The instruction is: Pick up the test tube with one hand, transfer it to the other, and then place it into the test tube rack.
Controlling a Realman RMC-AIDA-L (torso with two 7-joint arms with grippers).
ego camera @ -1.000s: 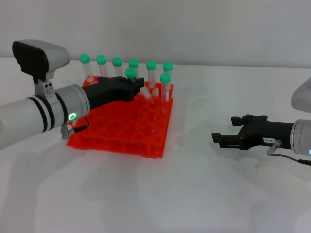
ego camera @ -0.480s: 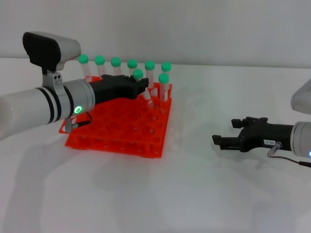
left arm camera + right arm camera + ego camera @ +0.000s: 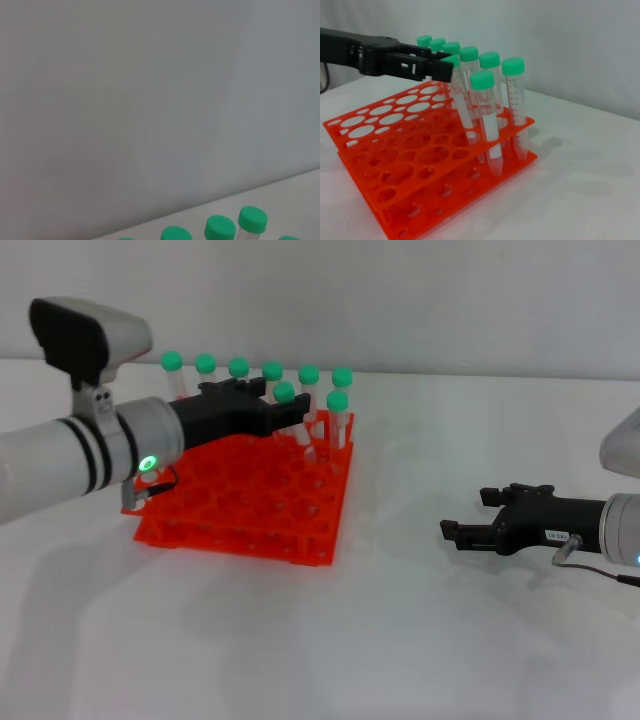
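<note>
The orange-red test tube rack (image 3: 240,510) stands on the white table at the left; it also shows in the right wrist view (image 3: 395,150). My left gripper (image 3: 285,412), on the arm with the green ring, reaches over the rack's far right part and is opening to let go of the test tube (image 3: 284,392) just under its green cap. The right wrist view shows the gripper (image 3: 447,70) with the tube (image 3: 462,107) tilted, its lower end down in the rack's holes. My right gripper (image 3: 468,515) is open and empty, low over the table at the right, apart from the rack.
Several other green-capped tubes (image 3: 238,367) stand along the rack's far row, and one more (image 3: 338,400) near its right edge; they also show in the right wrist view (image 3: 512,95). Some caps (image 3: 252,220) show in the left wrist view. A grey wall rises behind the table.
The left gripper carried the tube slightly to the right over the rack, then its arm swung a little while the tube stayed put. The right gripper has barely moved.
</note>
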